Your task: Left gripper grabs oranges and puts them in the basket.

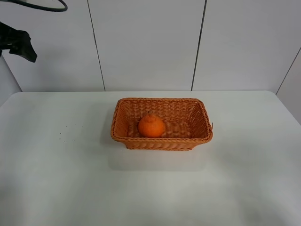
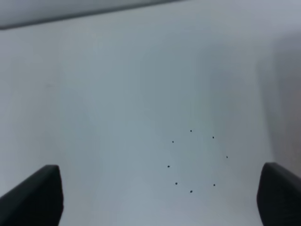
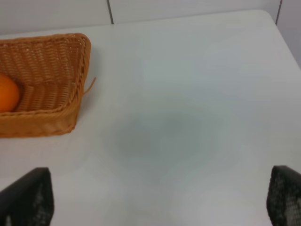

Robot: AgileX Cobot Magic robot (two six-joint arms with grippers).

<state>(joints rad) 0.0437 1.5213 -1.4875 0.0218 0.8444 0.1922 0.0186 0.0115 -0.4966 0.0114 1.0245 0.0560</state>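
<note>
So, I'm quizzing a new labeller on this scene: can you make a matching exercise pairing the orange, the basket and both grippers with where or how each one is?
Things
1. orange
2. basket
3. left gripper
4. right gripper

Place or state
A. open, with dark dots in its wrist view
B. standing on the table, near its middle
C. open, with one end of the basket in its wrist view
D. lying inside the basket

Pairs: 1-D, 2-B, 3-A, 4-C
</note>
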